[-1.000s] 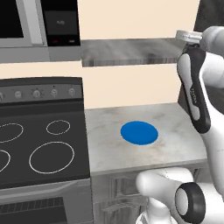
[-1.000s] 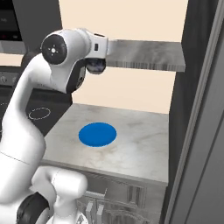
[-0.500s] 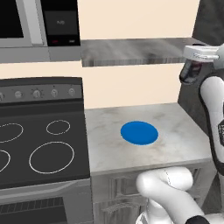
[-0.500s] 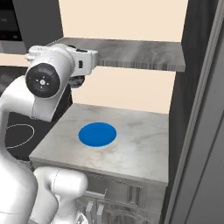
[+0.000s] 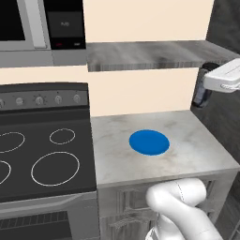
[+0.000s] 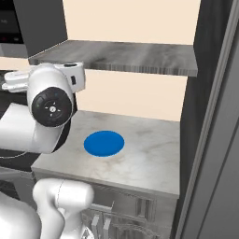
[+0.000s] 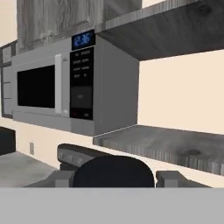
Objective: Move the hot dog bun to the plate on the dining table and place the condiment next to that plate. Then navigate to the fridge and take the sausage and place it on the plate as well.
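**Condiment in the jaws, far from the table**

The 2-finger gripper (image 7: 114, 180) has its jaws spread wide around a dark rounded thing. I judge this to be the cap of the small greyish condiment bottle (image 7: 113, 168), so the task's thing sits between the jaws, raised above the counter.

Ahead of the jaws and to their left in the hand view hangs the silver microwave with the black door (image 7: 57, 89). Ahead and lower runs the grey veined shelf (image 7: 175, 146). Well below the jaws lies the flat bright blue disc plate (image 5: 149, 142) on the light marble counter (image 5: 197, 150). This disc is not the plate of the task.

What could go wrong: the bottle is held only near its top, so a quick swing of the arm or a drive of the base may let it tilt or slip out. The shelf edge is near, and a careless turn could knock the bottle against it.

Counted: 1 condiment, 1 blue disc, 1 microwave, and 4 white rings on the black stove top (image 5: 44, 154).
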### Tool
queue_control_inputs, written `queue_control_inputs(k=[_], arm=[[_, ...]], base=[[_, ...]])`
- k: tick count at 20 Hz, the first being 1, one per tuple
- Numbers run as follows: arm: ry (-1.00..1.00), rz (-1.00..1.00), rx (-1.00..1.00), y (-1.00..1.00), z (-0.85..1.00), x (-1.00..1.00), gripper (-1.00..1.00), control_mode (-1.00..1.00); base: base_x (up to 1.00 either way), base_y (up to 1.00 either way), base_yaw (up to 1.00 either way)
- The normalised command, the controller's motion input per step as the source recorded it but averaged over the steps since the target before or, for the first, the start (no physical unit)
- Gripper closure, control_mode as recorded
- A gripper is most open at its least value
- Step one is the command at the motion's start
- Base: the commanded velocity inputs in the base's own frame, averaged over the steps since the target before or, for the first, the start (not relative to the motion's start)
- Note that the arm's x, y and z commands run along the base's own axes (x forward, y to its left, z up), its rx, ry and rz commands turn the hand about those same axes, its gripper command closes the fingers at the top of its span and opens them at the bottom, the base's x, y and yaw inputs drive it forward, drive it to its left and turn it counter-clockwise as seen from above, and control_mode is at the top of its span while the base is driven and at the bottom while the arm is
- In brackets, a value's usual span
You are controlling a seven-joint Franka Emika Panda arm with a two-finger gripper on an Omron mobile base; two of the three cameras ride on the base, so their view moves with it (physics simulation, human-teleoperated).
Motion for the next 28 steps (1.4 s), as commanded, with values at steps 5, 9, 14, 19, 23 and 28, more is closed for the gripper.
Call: queue_control_inputs(k=[5, 9, 14, 19, 23, 28], arm=[[-0.02, 0.03, -0.02, 0.10, -0.02, -0.15, 1.00, 1.00], [0.00, 0.00, 0.00, 0.00, 0.00, 0.00, 1.00, 1.00], [0.00, 0.00, 0.00, 0.00, 0.00, 0.00, 1.00, 1.00], [0.00, 0.00, 0.00, 0.00, 0.00, 0.00, 1.00, 1.00], [0.00, 0.00, 0.00, 0.00, 0.00, 0.00, 1.00, 1.00], [0.00, 0.00, 0.00, 0.00, 0.00, 0.00, 1.00, 1.00]], base=[[-0.77, 0.44, 0.08], [-0.97, 0.62, 0.25], [-0.59, 0.59, 0.49], [-0.33, 0.58, 0.67], [-0.22, 0.62, 0.74], [-0.21, 0.57, 0.77]])
